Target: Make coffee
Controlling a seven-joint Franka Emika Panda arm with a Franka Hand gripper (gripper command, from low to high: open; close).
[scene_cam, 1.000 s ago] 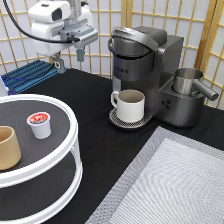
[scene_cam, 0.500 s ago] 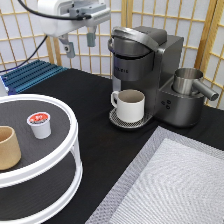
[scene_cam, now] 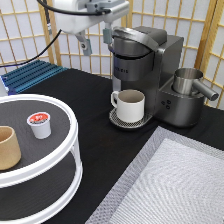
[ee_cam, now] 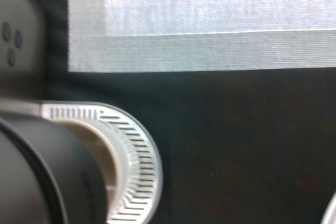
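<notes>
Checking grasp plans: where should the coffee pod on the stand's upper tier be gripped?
Across the tapered white side wall of the coffee pod, just under its red foil rim, coming from above: it stands upright, apart from the tan cup. The gripper is open, high by the coffee machine.

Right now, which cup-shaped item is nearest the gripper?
The white handled mug under the coffee machine; the open gripper hangs above-left. Pod and tan cup sit farther.

Colours/patterns, tabletop black.
Pod [scene_cam: 39,124] white, red foil top. Cup [scene_cam: 8,148] tan. Mug [scene_cam: 130,104] white, on silver slotted drip tray [ee_cam: 137,170]. Machine [scene_cam: 150,70] dark grey. Stand [scene_cam: 60,162] white rim, black mesh. Mat [scene_cam: 175,185] grey weave. Gripper [scene_cam: 95,41] grey.
</notes>
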